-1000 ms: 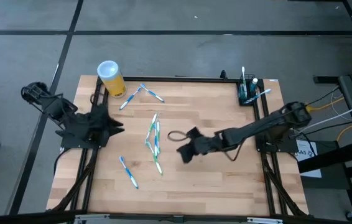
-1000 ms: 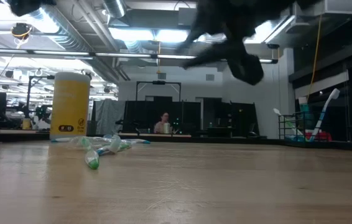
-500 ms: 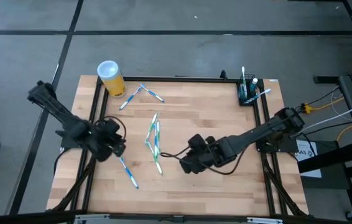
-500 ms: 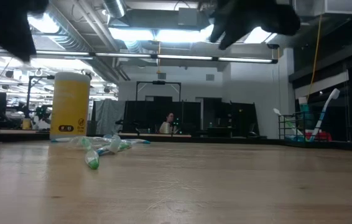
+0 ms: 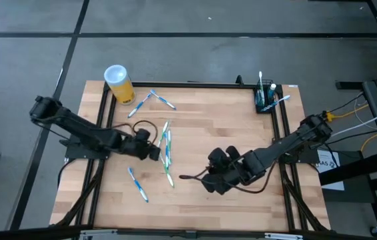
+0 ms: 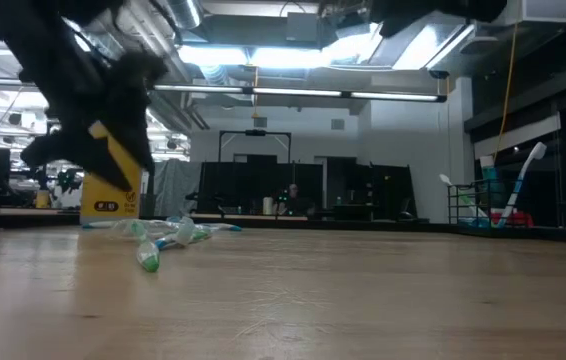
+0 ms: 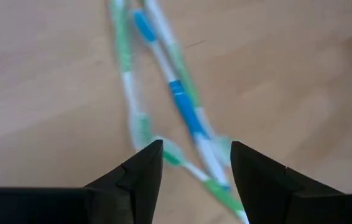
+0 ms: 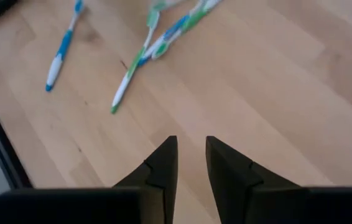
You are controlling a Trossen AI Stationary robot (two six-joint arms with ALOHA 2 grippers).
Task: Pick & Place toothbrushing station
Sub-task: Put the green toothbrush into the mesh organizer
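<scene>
Pale wooden table (image 5: 242, 127) framed by black rails, set on a grey floor marked with dark lines; beyond it, a wide hall with bright ceiling lights, ducts and dark equipment. Small black holder (image 5: 266, 100) standing at the far right corner with toothbrushes upright in it, yellow cup (image 5: 118, 83) at the far left corner, loose toothbrushes (image 5: 166, 148) scattered mid-table. Left gripper (image 5: 152, 151) part open, empty, just beside the central brushes; right gripper (image 5: 210, 181) narrowed to a slim gap, empty, over bare wood nearby.
</scene>
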